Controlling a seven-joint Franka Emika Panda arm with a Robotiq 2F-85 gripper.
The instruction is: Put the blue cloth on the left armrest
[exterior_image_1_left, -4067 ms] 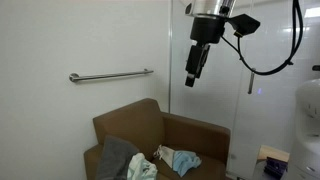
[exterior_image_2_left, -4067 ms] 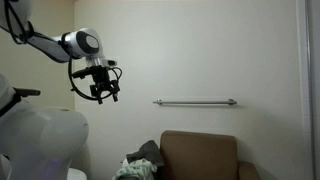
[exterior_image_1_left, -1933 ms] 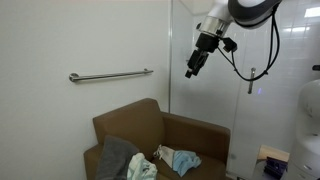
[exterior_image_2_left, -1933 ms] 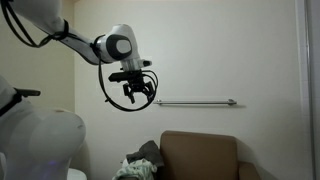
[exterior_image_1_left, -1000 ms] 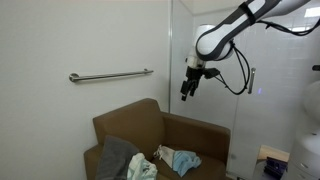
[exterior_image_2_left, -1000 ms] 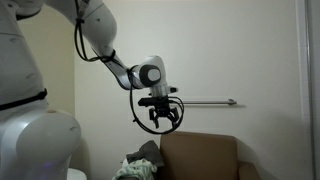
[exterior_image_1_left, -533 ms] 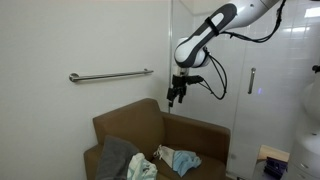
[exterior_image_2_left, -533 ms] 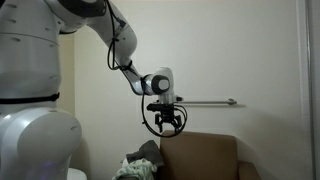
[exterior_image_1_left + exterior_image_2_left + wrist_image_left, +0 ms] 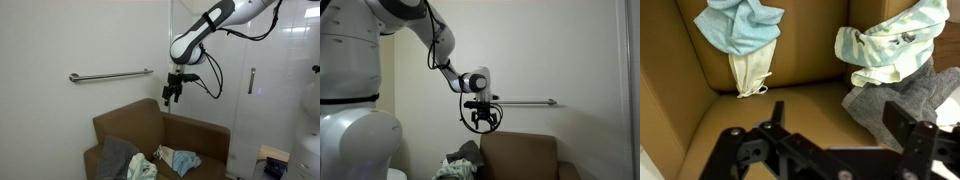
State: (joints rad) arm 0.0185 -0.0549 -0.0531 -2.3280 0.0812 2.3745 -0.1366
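The blue cloth (image 9: pixel 183 160) lies crumpled on the seat of a brown armchair (image 9: pixel 200 132). In the wrist view the blue cloth (image 9: pixel 740 25) lies at the top left, over a white cloth (image 9: pixel 750 72). My gripper (image 9: pixel 172 96) hangs in the air above the chair's backrest, well clear of the cloths. It also shows in an exterior view (image 9: pixel 482 121) above the chair (image 9: pixel 520 155). In the wrist view the gripper (image 9: pixel 845 128) is open and empty, with bare brown backrest between its fingers.
A striped pale green cloth (image 9: pixel 895 45) and a grey cloth (image 9: pixel 905 100) lie over the armrest beside the blue one; they also show in an exterior view (image 9: pixel 125 160). A metal grab bar (image 9: pixel 110 75) is fixed to the wall behind the chair.
My gripper has come down from high up and moved sideways toward the chair's backrest. In the last half second it moved only slightly. The cloths have not moved.
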